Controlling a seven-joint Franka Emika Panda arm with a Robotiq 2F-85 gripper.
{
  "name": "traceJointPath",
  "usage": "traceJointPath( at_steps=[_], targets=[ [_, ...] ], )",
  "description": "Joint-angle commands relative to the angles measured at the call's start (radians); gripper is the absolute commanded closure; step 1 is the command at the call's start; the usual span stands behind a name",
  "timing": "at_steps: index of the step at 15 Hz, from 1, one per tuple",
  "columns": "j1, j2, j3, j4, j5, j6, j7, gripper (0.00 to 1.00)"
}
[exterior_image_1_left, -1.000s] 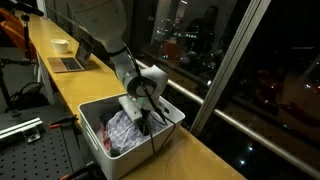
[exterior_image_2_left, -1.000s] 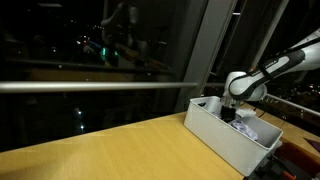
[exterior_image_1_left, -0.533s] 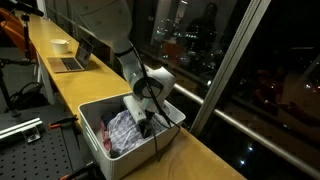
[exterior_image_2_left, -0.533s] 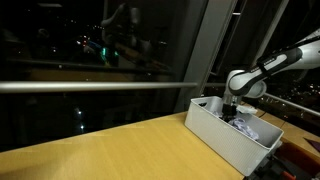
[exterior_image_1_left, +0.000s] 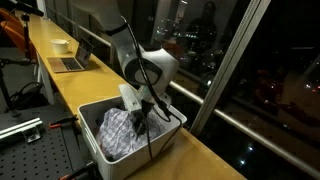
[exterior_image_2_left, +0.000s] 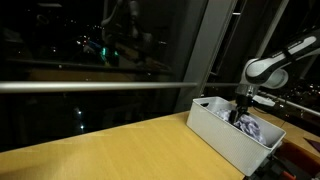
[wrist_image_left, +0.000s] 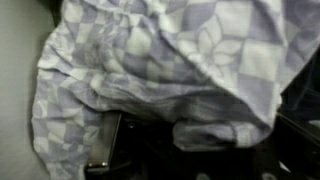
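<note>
A white rectangular bin (exterior_image_1_left: 98, 160) stands on the wooden counter by the window. Inside it lies a purple-and-white checkered cloth (exterior_image_1_left: 117, 137), also visible in the bin (exterior_image_2_left: 218, 134) as a crumpled cloth (exterior_image_2_left: 250, 127). My gripper (exterior_image_1_left: 139, 118) reaches down into the bin and is shut on a fold of the cloth, which hangs bunched below it. In the wrist view the cloth (wrist_image_left: 180, 55) fills nearly the whole picture and drapes over my dark fingers (wrist_image_left: 105, 152). The bin's floor under the cloth is hidden.
A laptop (exterior_image_1_left: 72, 62) and a white cup (exterior_image_1_left: 61, 45) sit farther along the counter (exterior_image_1_left: 195, 158). Dark window glass and a slanted frame post (exterior_image_1_left: 228, 65) run right behind the bin. A perforated metal board (exterior_image_1_left: 30, 150) lies beside the counter.
The jaws have closed from wide open onto the cloth. The arm has risen a little, and the cloth is pulled up into a taller bunch.
</note>
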Motion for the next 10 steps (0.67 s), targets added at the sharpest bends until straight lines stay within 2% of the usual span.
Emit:
traceJointPath(
  at_steps=[1,6,10],
  targets=[
    [0.018,-0.237,-0.017,-0.135,-0.006,-0.009,-0.013,1.00],
    [0.048,-0.488,-0.026,-0.179,-0.037,-0.050,0.001,1.00],
    [0.086,-0.657,-0.012,-0.144,-0.081,-0.142,0.017,1.00]
  ],
)
